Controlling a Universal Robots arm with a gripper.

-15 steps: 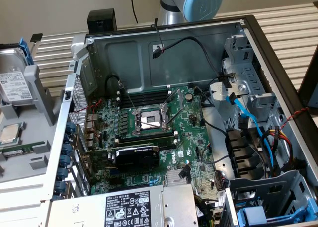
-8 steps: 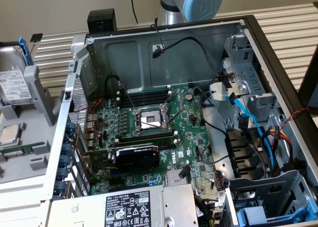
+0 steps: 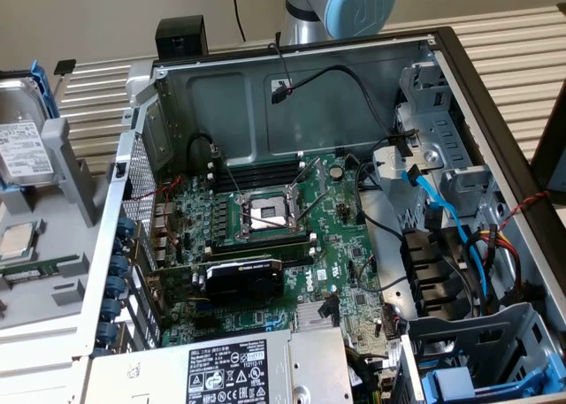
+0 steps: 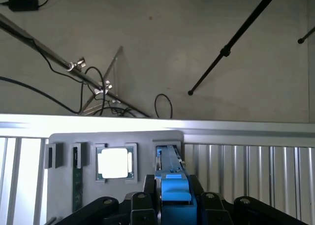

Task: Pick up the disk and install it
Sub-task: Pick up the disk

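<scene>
Silver metal under a white label, clipped in a bright blue carrier: this is the disk (image 3: 19, 143). In the exterior view, locate it at the exterior view's far left, standing on edge and leaning slightly in a slot of the grey parts tray (image 3: 44, 342). The slot holds it upright, probably so that its upper edge stays free to be taken from above. It sits outside the open computer case (image 3: 292, 95), well apart from the drive cage (image 3: 442, 156) at the exterior view's right, so it is not yet installed. The small CPU chip (image 3: 18, 240) lies flat on the same tray, nearer the camera. A second blue-carrier drive (image 3: 460, 382) occupies a bay at the case's near corner. The arm's blue-capped joint (image 3: 358, 4) stands behind the case.

In the wrist view, the disk (image 4: 170, 173) appears edge-on, rising out of its tray slot toward the camera. The gripper (image 4: 173, 210) straddles it, with black parts just beside the blue carrier on both sides. You cannot tell whether it is clamped on the carrier or only poised around it. The CPU chip (image 4: 114, 163) lies in its own recess beside the disk's slot.
</scene>
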